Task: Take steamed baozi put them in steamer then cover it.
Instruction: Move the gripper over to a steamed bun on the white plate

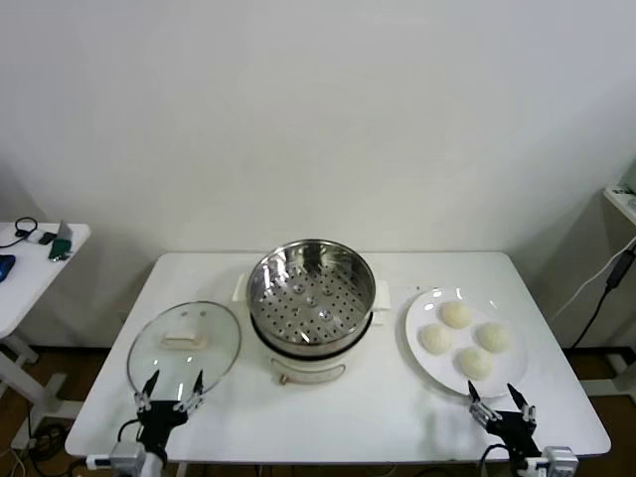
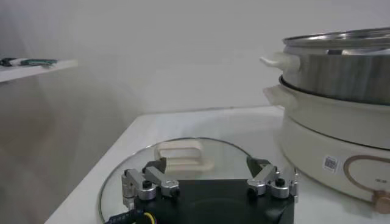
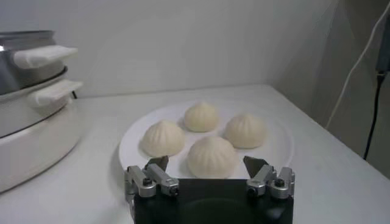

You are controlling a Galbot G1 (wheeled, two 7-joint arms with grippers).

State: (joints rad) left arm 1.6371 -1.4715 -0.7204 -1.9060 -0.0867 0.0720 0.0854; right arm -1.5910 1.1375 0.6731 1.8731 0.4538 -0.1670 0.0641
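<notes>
Four cream-white baozi [image 1: 464,339] lie on a white plate [image 1: 421,310] at the table's right; they also show in the right wrist view [image 3: 211,156]. The shiny steamer [image 1: 311,290] sits empty on its white cooker base at the table's centre. The glass cover [image 1: 185,344] with its cream handle [image 2: 181,153] lies flat at the left. My left gripper [image 1: 172,388] is open at the cover's near edge. My right gripper [image 1: 500,397] is open just short of the plate's near rim, with the nearest baozi ahead of its jaws.
The white table [image 1: 378,409] ends close behind both grippers. A small side table [image 1: 30,268] with dark items stands at the far left. A cable [image 1: 608,288] hangs at the right beside another surface.
</notes>
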